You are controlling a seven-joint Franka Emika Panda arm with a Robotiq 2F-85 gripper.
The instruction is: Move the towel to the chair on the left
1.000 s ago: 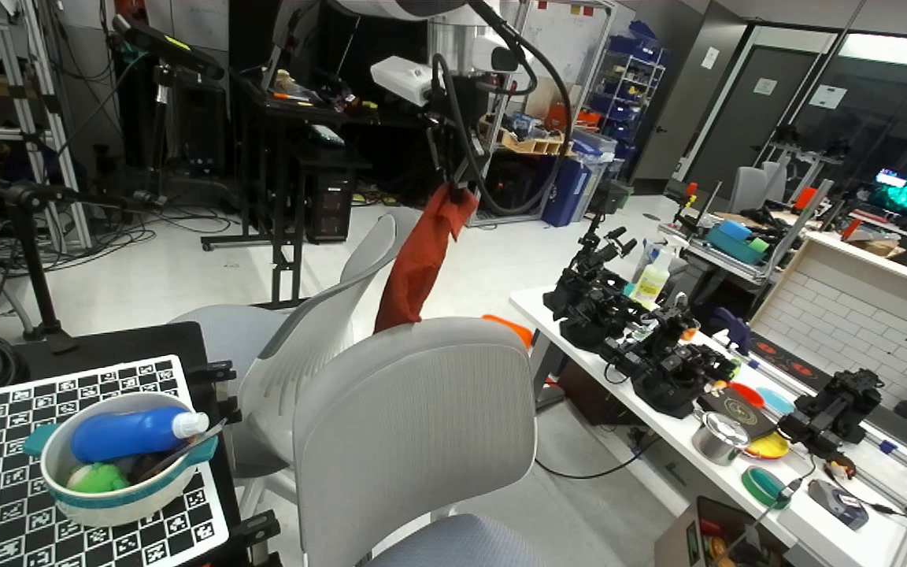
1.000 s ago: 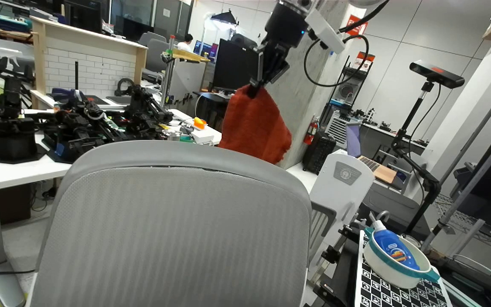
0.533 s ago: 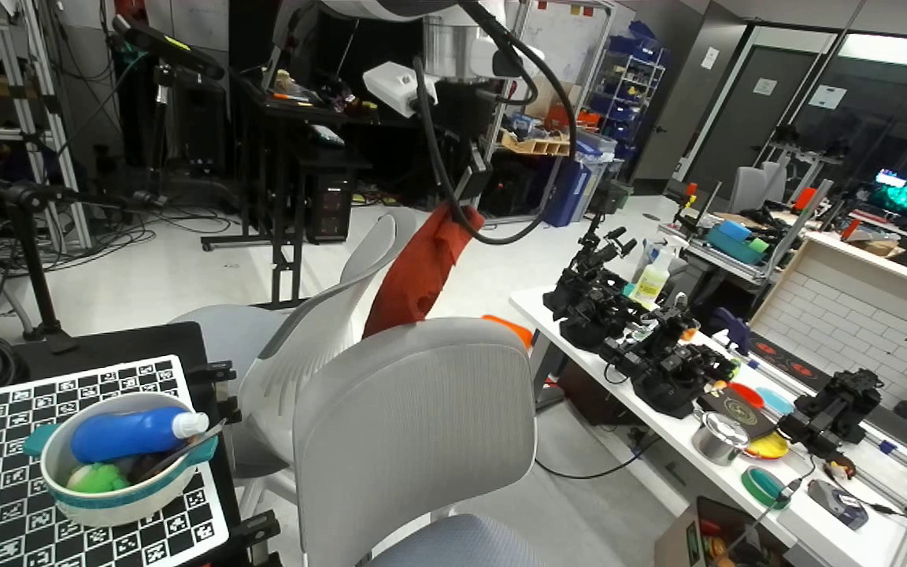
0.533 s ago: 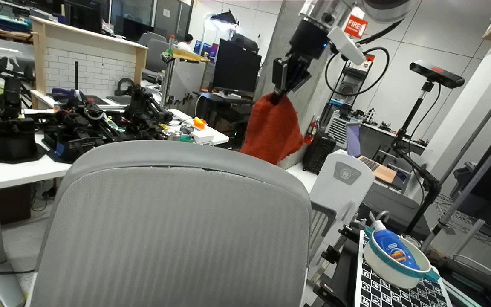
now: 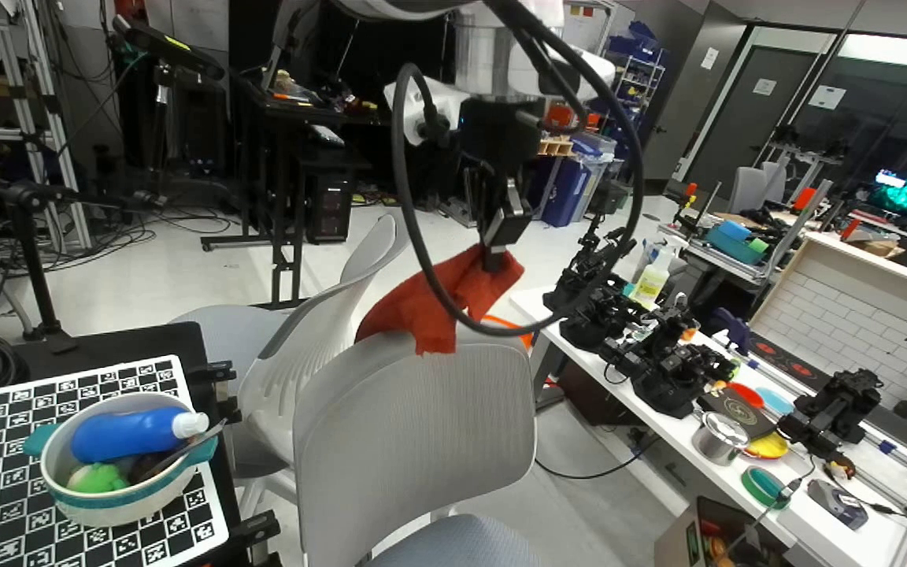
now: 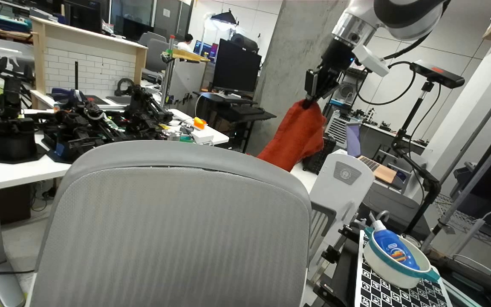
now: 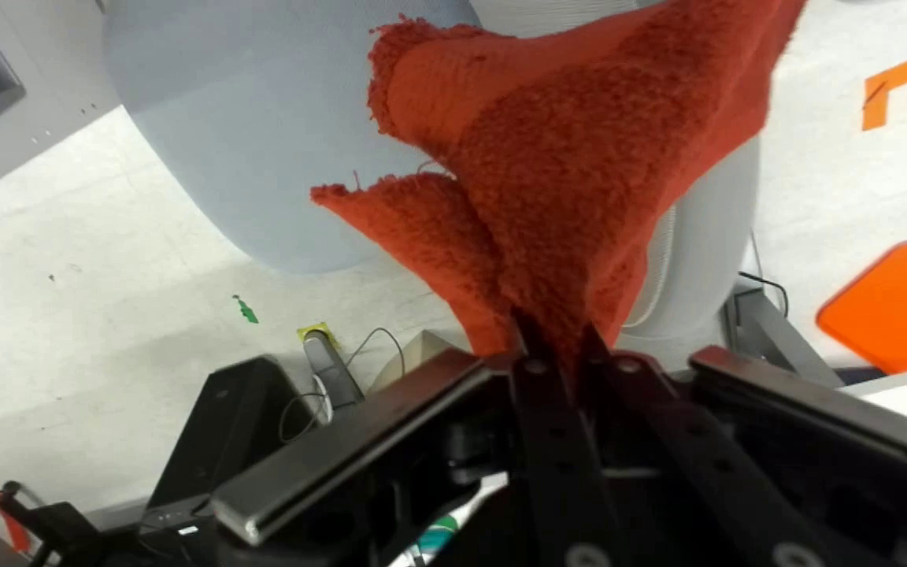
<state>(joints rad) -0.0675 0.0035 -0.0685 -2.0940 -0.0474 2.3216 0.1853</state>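
Claw [image 7: 557,335]: pressed together, a red towel [image 5: 402,307] pinched in it. Towel: hung from the claw, its lower part seen across the top of the near grey chair [image 5: 422,425] in an exterior view; contact cannot be told. Left grey chair [image 5: 288,394]: placed just beside. Blue bottle [image 6: 397,251]: label multicoloured, not legible; held in a teal-handled pot [image 6: 384,269] on a patterned board [image 6: 379,296]. White panel [image 6: 339,187]: marked with a round emblem [image 6: 345,172]. Yellow-labelled bottle [image 5: 649,285]: set on the white surface [image 5: 538,305], right; print too small.

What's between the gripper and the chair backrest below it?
In an exterior view, the towel hangs there from the gripper, overlapping the top of the backrest, though contact is unclear; the cable loops across in front.
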